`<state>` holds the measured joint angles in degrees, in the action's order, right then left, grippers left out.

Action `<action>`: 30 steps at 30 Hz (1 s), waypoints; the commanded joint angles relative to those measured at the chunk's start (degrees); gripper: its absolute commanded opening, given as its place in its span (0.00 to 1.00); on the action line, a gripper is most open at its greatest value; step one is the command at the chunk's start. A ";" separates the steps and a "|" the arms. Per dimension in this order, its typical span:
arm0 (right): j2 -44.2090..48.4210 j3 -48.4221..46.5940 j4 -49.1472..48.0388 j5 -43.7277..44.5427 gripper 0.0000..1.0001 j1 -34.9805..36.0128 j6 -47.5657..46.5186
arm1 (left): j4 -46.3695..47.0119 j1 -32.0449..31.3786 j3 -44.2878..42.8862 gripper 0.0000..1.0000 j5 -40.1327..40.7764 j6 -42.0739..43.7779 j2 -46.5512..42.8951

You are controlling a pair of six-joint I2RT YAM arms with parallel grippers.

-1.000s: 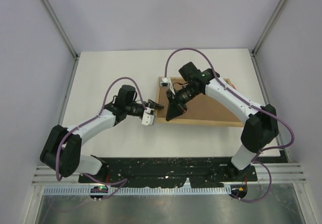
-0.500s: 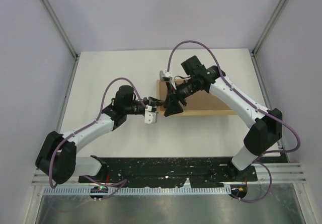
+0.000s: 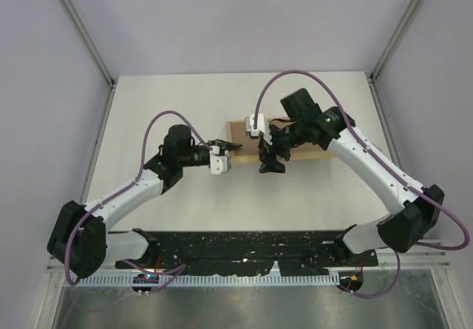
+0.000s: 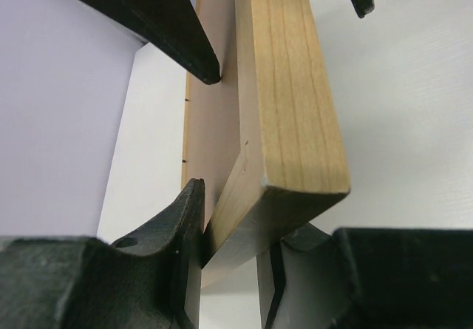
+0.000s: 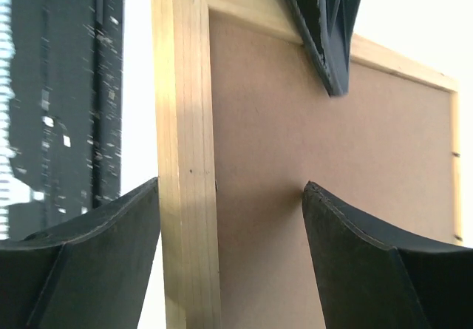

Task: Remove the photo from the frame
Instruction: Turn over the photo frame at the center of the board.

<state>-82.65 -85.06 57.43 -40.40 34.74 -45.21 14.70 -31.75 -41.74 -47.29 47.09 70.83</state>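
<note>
None of the removal itself is seen to be done. The photo is not visible in any view, and it is judged to be shut inside the frame [image 3: 238, 131], behind the brown back panel [image 5: 332, 166], which is seated within the wooden rails. The frame is tipped up onto an edge above the table [image 3: 162, 107], between the two arms, and is seen at a slant from overhead, with its brown panel in view. Whether its lower edge rests on the table cannot be told. By this judgement, all the real work is left: the back panel has to be freed and lifted out, and the photo drawn clear.

The left jaws are clenched on the frame at the end nearest the left arm. In the left wrist view the light-wood rail [image 4: 292, 107] is pinched between the dark fingers [image 4: 177, 248], one set against the panel side and one against the opposite face. The right jaws are released and spread wide. They are placed astride the front rail, one finger outside the wood and one over the panel, and nothing is gripped by them. Whether either finger brushes the frame cannot be told.
</note>
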 commanded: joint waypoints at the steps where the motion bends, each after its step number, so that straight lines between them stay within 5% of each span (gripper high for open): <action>1: 4.08 5.67 -1.61 15.74 0.79 2.61 -4.71 | -3.80 0.37 -0.10 0.18 1.14 -9.03 -1.39; 5: 4.69 9.02 -5.48 30.96 0.78 7.26 -6.55 | -5.12 0.37 -0.45 0.18 1.67 -9.12 -1.74; 14: 8.81 13.94 -9.61 46.62 0.62 11.92 -6.99 | -5.03 0.46 -0.63 0.18 2.64 -10.70 -2.36; 19: 10.32 15.62 -11.20 51.57 0.24 13.25 -7.70 | -6.17 0.37 -0.98 0.21 3.51 -11.14 -2.80; 21: 10.06 14.48 -10.24 50.43 0.10 13.25 -7.26 | -7.05 0.46 -1.41 0.33 5.00 -11.58 -3.06; 25: 9.27 12.64 -10.05 50.07 0.08 13.95 -6.03 | -8.55 0.89 -1.60 0.46 8.17 -10.44 -4.55; 29: 8.48 9.83 -9.80 49.63 0.08 14.12 -4.10 | -8.64 2.91 -1.16 0.76 10.54 -11.14 -6.84; 30: 8.39 8.78 -9.53 49.46 0.08 14.13 -3.49 | -8.03 3.62 -0.89 0.91 11.07 -11.93 -7.37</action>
<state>-74.59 -71.05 47.64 6.15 49.39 -53.76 7.51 -30.37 -41.76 -40.01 39.81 66.61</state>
